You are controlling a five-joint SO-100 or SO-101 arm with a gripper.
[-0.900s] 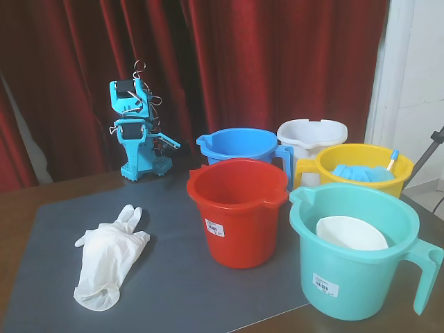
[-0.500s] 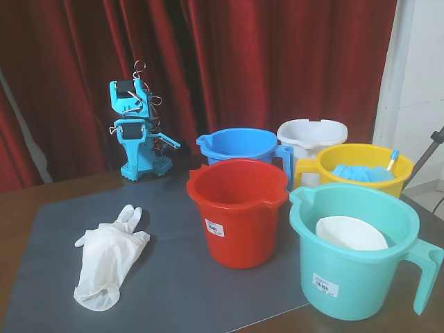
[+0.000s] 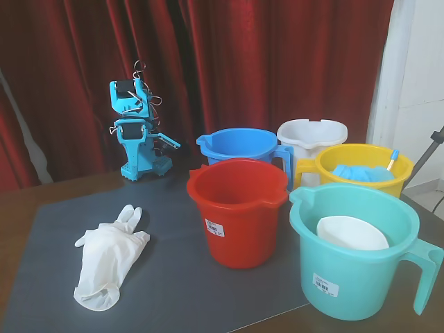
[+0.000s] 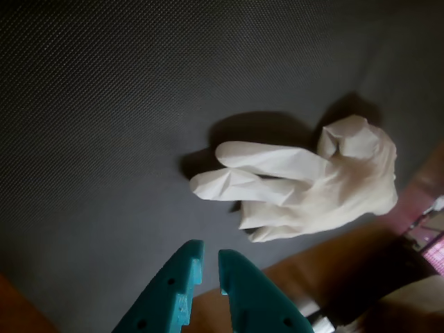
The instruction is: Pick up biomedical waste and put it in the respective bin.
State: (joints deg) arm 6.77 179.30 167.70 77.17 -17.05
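Note:
A white latex glove (image 3: 107,257) lies flat on the grey mat (image 3: 180,291) at the front left of the fixed view. In the wrist view the glove (image 4: 312,184) lies right of centre, fingers pointing left. The blue arm stands folded at the back left, behind the glove. My gripper (image 3: 168,144) is close to the glove. In the wrist view its teal fingers come in from the bottom edge; the gripper (image 4: 209,253) has only a narrow slit between the jaws and holds nothing.
Several buckets stand on the right: red (image 3: 239,208), blue (image 3: 239,143), white (image 3: 312,132), yellow (image 3: 364,163) holding blue gloves (image 3: 361,173), and teal (image 3: 354,250) with a white object (image 3: 350,234) inside. A red curtain hangs behind.

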